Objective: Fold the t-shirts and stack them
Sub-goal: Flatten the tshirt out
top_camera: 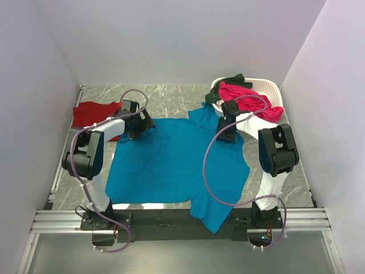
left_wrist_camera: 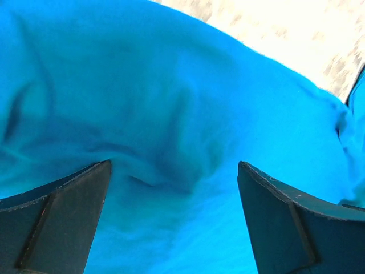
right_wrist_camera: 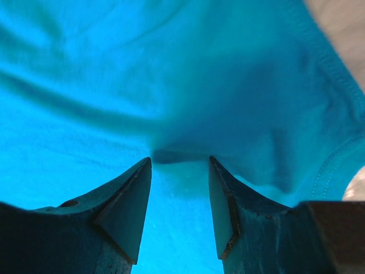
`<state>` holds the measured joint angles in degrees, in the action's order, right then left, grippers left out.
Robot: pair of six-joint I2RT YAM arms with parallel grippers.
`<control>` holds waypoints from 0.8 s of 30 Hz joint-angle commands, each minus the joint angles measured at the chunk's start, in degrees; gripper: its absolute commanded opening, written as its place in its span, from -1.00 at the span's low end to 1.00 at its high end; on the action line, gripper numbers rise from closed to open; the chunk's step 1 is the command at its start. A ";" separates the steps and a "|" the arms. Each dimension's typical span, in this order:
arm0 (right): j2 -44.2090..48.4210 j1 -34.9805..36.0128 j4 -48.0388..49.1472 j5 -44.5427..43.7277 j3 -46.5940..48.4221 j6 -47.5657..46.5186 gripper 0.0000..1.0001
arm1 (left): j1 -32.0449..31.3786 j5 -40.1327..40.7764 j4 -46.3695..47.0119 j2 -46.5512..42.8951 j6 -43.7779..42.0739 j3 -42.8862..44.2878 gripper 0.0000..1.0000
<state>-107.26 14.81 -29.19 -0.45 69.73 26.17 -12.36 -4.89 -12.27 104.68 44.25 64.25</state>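
- Step: teal t-shirt (top_camera: 171,160) lies spread on worktop (top_camera: 171,96); first fold not yet made.
- Left end effector (left_wrist_camera: 174,164) released, over the cloth.
- Right end effector (right_wrist_camera: 180,159): jaws part-way apart at a pucker; cannot tell if gripped.
- Next, likely: both pinch the far edge.

Three plain, pale walls box the scene in: a back wall (top_camera: 182,40), a left wall (top_camera: 28,103) and a right wall (top_camera: 336,85), all bare and faintly lilac-white. They close around a surface (top_camera: 171,97) with a grey marbled finish crossed by lighter veins, which runs up to the foot of the back wall. Along its near edge lies a silver slotted metal rail (top_camera: 57,220), and a thin metal strip (top_camera: 59,171) follows its left side. In front of the rail sits a flat grey panel (top_camera: 182,260). The light is soft and even, with only faint shadows — in the left wrist view the marbled top is bleached almost white at the upper right.
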 commanded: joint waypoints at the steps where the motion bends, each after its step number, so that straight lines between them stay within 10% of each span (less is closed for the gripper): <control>1: -2.77 -1.88 -2.27 -3.24 3.82 -1.21 0.04 | -0.12 0.40 -1.61 3.24 -0.04 3.50 0.99; 10: -4.98 -2.24 -3.07 0.27 11.21 -4.82 0.05 | -0.65 -0.39 -1.88 5.27 -4.08 11.52 0.99; 16: 0.47 -1.89 -3.42 2.91 12.62 -5.78 0.11 | -0.82 5.93 -5.38 -13.40 -2.25 -0.77 0.99; 24: 9.78 -1.80 -2.01 5.45 9.99 -4.64 0.14 | -0.82 26.50 -29.46 -36.46 25.84 -19.06 0.99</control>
<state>-102.45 12.86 -32.51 3.33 79.61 21.37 -13.10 12.91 -29.76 71.66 56.18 49.69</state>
